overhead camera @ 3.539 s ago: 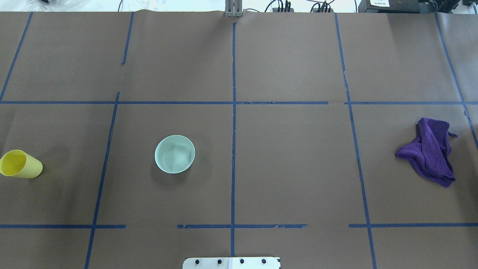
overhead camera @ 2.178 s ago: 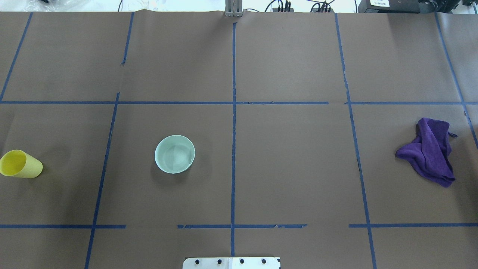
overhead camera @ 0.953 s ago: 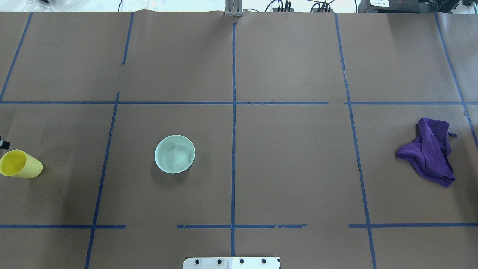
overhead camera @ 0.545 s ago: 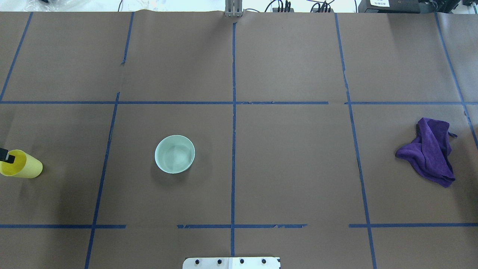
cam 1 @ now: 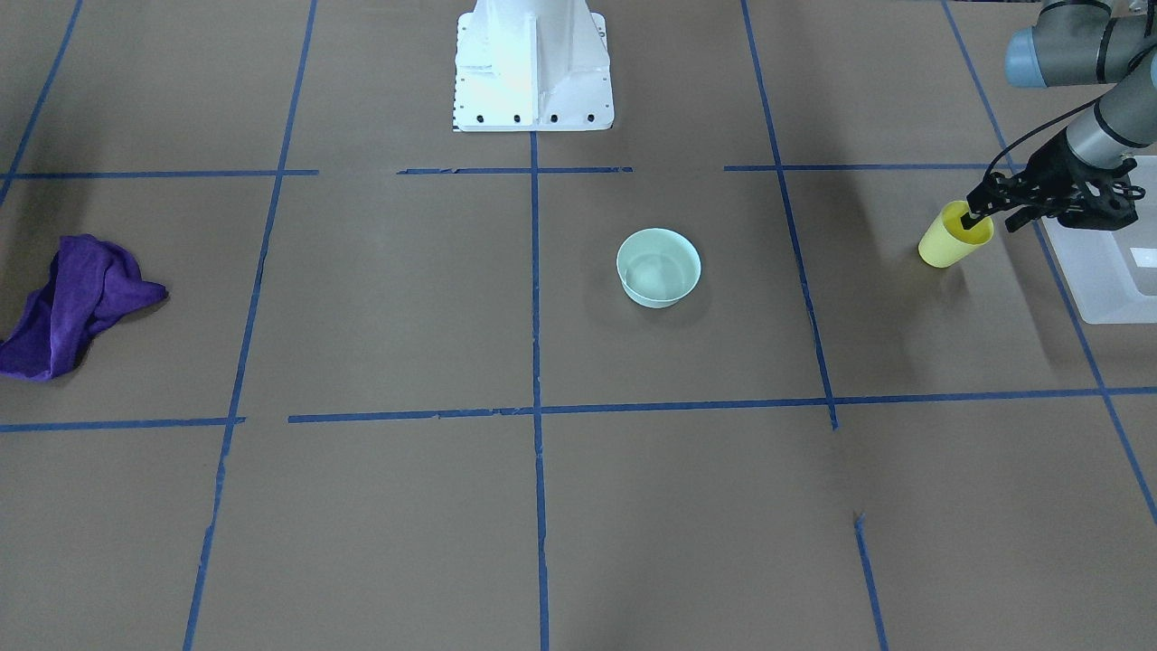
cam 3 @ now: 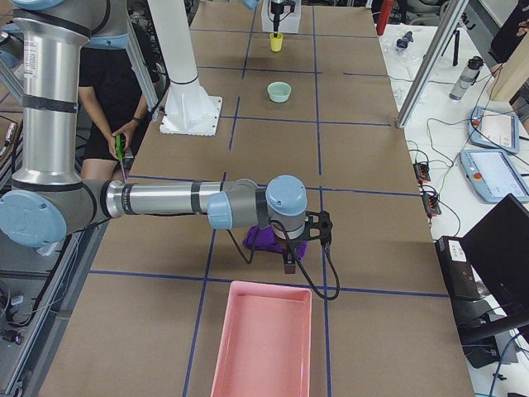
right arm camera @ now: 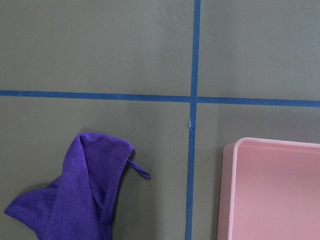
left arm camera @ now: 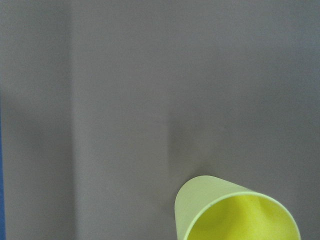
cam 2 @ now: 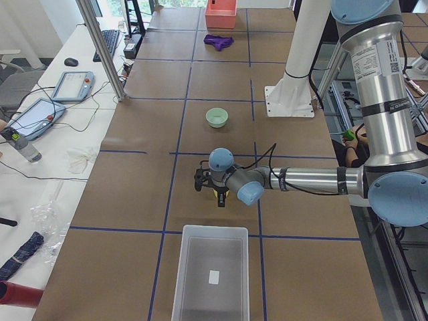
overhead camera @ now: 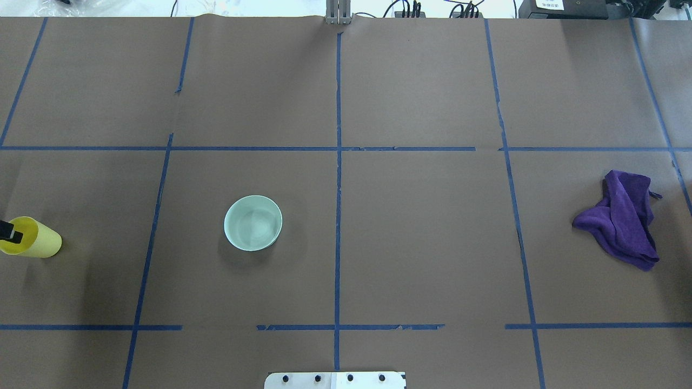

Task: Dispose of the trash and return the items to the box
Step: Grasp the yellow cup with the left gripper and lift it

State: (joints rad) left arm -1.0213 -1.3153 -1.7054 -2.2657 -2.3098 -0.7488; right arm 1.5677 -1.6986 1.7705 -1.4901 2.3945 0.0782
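The yellow cup (cam 1: 945, 244) stands upright at the table's left end; it also shows in the overhead view (overhead camera: 40, 246) and the left wrist view (left arm camera: 235, 212). My left gripper (cam 1: 990, 220) is open, one finger inside the cup's mouth, the other outside its wall. The mint-green bowl (cam 1: 659, 268) stands upright and empty near the middle (overhead camera: 253, 222). The translucent white box (cam 1: 1107, 271) lies just beyond the cup (cam 2: 210, 274). My right gripper (cam 3: 289, 263) hangs above the purple cloth (cam 3: 264, 240); it is open.
The purple cloth (overhead camera: 621, 219) lies crumpled at the table's right end. A pink bin (cam 3: 263, 339) lies beside it, its corner in the right wrist view (right arm camera: 270, 190). The robot's white base (cam 1: 531, 63) stands at the near middle edge.
The left gripper's black fingertip has come in from the overhead view's left edge and moved down over the yellow cup's mouth. Cup, bowl and cloth have not moved.
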